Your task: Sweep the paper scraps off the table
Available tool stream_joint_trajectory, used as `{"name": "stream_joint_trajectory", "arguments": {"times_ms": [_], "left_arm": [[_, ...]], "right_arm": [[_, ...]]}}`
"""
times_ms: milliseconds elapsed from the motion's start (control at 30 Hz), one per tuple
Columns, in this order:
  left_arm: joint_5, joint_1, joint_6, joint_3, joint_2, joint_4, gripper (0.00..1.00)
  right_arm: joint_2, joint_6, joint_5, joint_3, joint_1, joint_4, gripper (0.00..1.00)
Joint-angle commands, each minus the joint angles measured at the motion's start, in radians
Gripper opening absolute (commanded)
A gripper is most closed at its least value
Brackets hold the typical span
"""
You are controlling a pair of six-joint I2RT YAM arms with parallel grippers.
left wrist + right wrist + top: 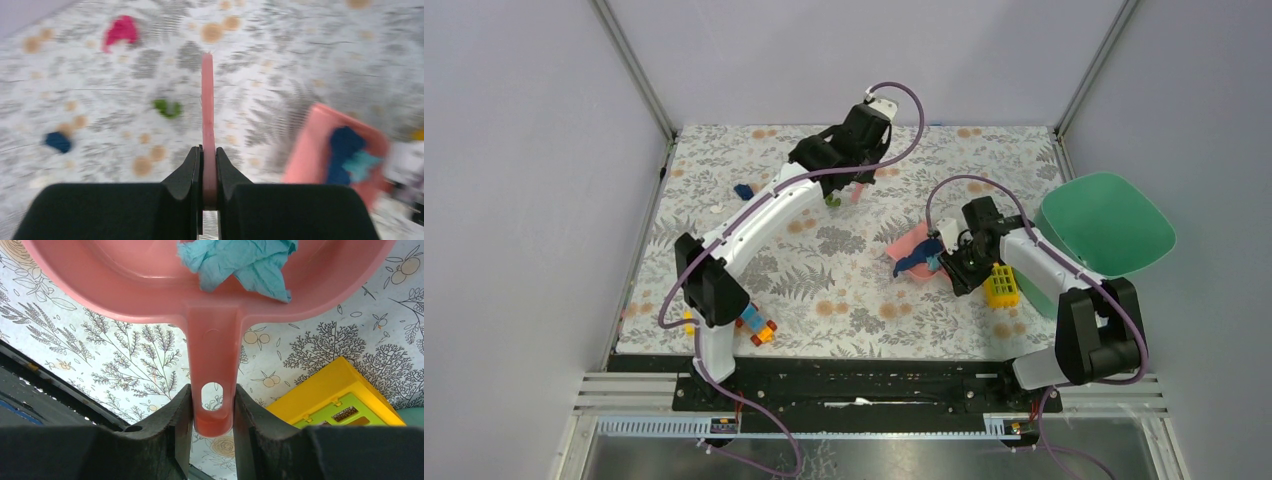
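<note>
On the table point(844, 300), my right gripper point(212, 405) is closed on the handle of the pink dustpan point(125, 290), which holds a teal scrap point(240, 262). My left gripper point(209, 160) clamps a thin pink blade point(207, 100); a magenta scrap point(120, 30), a green scrap point(167, 107) and a dark blue scrap point(57, 141) lie loose on the cloth near it.

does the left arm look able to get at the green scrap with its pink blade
Probably yes. The green scrap lies on the table close beside the pink blade that the left gripper clamps, with only bare cloth between them and nothing in the way.
</note>
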Motion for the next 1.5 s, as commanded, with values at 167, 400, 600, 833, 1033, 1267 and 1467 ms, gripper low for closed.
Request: {"name": "stream_joint_trajectory", "arguments": {"times_ms": [167, 400, 600, 833, 1033, 1267, 1467], "left_arm": [[-0.508, 0.035, 0.327, 0.015, 0.134, 0.062, 0.00], [-0.470, 0.111, 0.309, 0.111, 0.302, 0.011, 0.00], [-0.243, 0.149, 0.212, 0.081, 0.305, -0.018, 0.00], [0.090, 0.151, 0.122, 0.084, 0.266, -0.055, 0.00], [0.397, 0.151, 0.072, 0.079, 0.225, -0.086, 0.00], [0.524, 0.149, 0.010, 0.033, 0.138, -0.120, 0.00], [0.439, 0.150, -0.014, -0.017, 0.009, -0.110, 0.00]], "right_arm": [[0.076, -0.030, 0.038, 0.064, 0.010, -0.085, 0.00], [0.205, -0.056, 0.124, 0.224, 0.060, -0.181, 0.00], [0.368, -0.045, 0.242, 0.369, 0.123, -0.179, 0.00], [0.525, -0.065, 0.344, 0.532, 0.195, -0.194, 0.00], [0.593, -0.048, 0.317, 0.608, 0.228, -0.195, 0.00], [0.584, -0.026, 0.270, 0.601, 0.241, -0.186, 0.00], [0.502, -0.013, 0.260, 0.490, 0.240, -0.128, 0.00]]}}
